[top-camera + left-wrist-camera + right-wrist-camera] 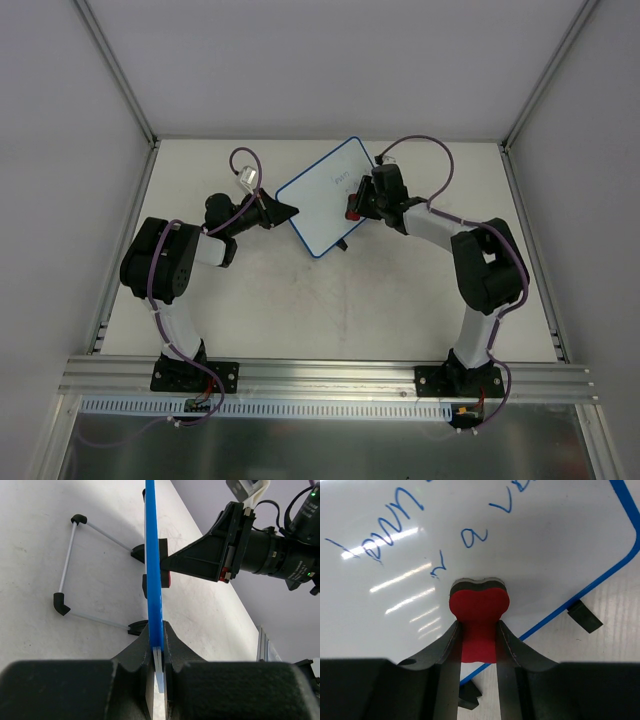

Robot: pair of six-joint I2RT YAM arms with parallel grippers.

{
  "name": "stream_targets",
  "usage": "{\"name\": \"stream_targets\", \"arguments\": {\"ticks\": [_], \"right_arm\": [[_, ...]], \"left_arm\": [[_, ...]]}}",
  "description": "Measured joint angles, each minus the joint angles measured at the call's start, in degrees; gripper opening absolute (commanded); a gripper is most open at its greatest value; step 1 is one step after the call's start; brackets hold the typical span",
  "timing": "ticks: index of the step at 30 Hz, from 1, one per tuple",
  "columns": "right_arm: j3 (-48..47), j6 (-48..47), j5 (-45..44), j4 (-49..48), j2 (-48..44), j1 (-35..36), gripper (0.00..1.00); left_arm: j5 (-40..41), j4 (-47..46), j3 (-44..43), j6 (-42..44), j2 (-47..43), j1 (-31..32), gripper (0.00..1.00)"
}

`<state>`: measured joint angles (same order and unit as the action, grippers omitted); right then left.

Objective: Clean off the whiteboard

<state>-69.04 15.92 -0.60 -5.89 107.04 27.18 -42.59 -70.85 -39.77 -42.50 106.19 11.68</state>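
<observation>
Though clamping whiteboard (325,195) edge in left gripper (157,647), holding pinched red eraser (479,605) against its face with right gripper (479,640): barely started, seemingly; blue writing (385,535) left to wipe.

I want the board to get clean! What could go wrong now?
1. The left fingers pinch only the board's thin edge, so pushing could twist it or make it slip out.
2. The right fingers hold the eraser by its narrow middle; it could tilt or pop free when rubbed.
3. The writing is small, so some might get missed.
</observation>
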Motion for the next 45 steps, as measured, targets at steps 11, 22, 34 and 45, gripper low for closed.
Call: {"name": "stream_targets", "arguments": {"ticks": [11,22,34,45], "right_arm": [[2.38,2.05,2.43,-2.25,-0.26,-1.55,0.0],[-8.24,0.33,2.23,7.1,2.82,-0.63,0.0],[-23.06,-4.5,1.7,12.52,7.32,3.74,0.0],[-27.93,-6.8,1.88,15.15,9.11,4.24,0.0]], "left_arm": [[-0.11,-0.26,0.0,-0.02,0.0,0.0,0.0],[-0.13,-0.44,-0.02,0.02,0.0,-0.02,0.0],[-0.15,-0.35,-0.04,0.02,0.0,-0.02,0.0],[-0.15,-0.42,-0.04,-0.09,0.22,-0.04,0.0]]}}
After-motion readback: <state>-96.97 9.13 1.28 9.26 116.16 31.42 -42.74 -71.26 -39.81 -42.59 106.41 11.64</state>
